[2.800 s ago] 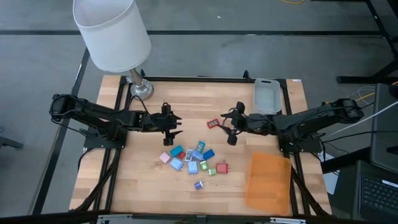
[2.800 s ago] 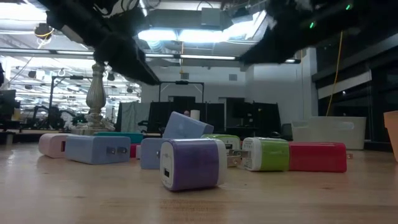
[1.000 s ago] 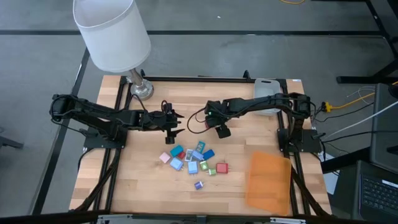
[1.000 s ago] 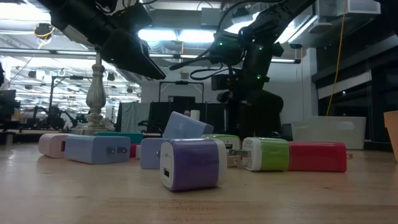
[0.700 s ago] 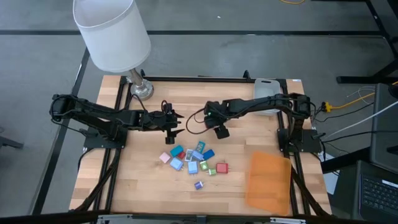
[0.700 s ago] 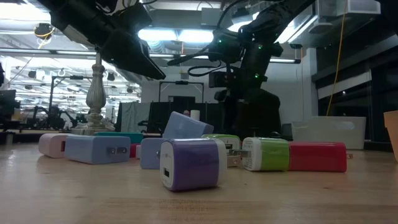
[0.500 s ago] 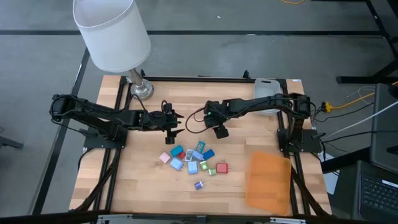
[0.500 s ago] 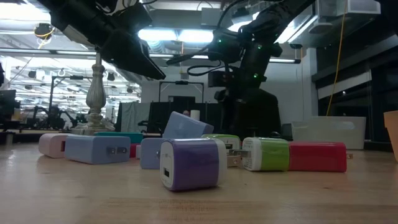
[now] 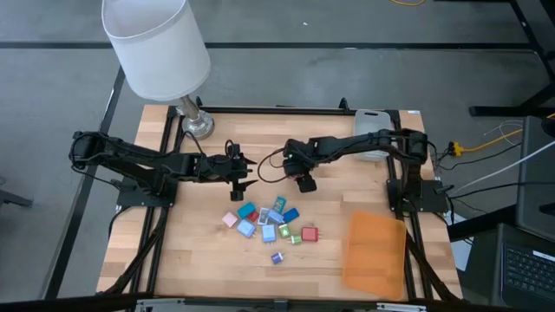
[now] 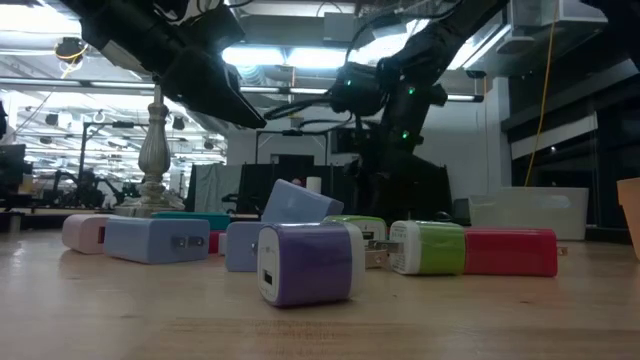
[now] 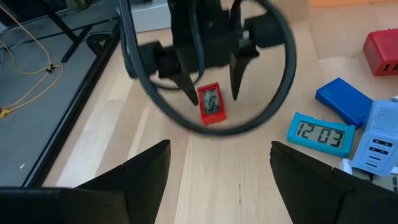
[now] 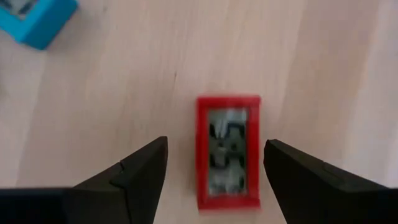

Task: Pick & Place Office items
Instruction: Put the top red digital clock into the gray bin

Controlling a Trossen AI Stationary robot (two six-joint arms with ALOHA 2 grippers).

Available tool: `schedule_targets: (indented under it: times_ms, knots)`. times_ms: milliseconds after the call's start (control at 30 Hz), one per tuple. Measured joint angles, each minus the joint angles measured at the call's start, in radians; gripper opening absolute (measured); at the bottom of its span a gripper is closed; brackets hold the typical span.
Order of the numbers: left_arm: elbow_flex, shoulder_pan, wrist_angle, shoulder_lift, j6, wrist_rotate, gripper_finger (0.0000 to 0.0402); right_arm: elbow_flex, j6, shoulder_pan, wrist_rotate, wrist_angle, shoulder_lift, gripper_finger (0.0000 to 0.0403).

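Note:
A small red digital clock (image 12: 228, 149) lies flat on the wooden table, apart from the other pieces. My right gripper (image 12: 216, 143) points down over it, open, with one finger on each side and a gap to the clock on both. The left wrist view shows the same right gripper (image 11: 213, 93) standing astride the clock (image 11: 211, 104). My left gripper (image 9: 244, 178) hovers open just left of it, touching nothing. The remaining small blocks, chargers and clocks (image 9: 273, 224) sit in a loose cluster nearer the table's near edge, a purple charger (image 10: 305, 262) closest to the low camera.
A grey tray (image 9: 373, 130) stands at the far right corner. An orange bin stands at the near right. A lamp with a white shade (image 9: 156, 43) rises from its base (image 9: 197, 123) at the far left. A light blue clock (image 11: 321, 134) lies at the edge of the cluster.
My right gripper has shifted a little toward the table's left and come lower over the red clock, staying open. The clock and the cluster of pieces have not moved.

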Motion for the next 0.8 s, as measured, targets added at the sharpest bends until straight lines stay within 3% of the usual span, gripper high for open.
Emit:
schedule_targets:
  times_ms: [400,733,800]
  knots:
    - [0.000,0.000,-0.004,0.000,0.000,0.003,0.0269,0.002,0.013,-0.005,-0.008,0.044,0.046,0.0252]
    - [0.000,0.000,-0.004,0.000,-0.002,0.016,0.0269,0.001,0.055,-0.034,-0.094,0.035,0.048,0.0150]
    - [0.000,0.000,-0.004,0.000,-0.002,0.015,0.0269,0.001,0.055,-0.035,-0.095,0.031,0.048,0.0146]
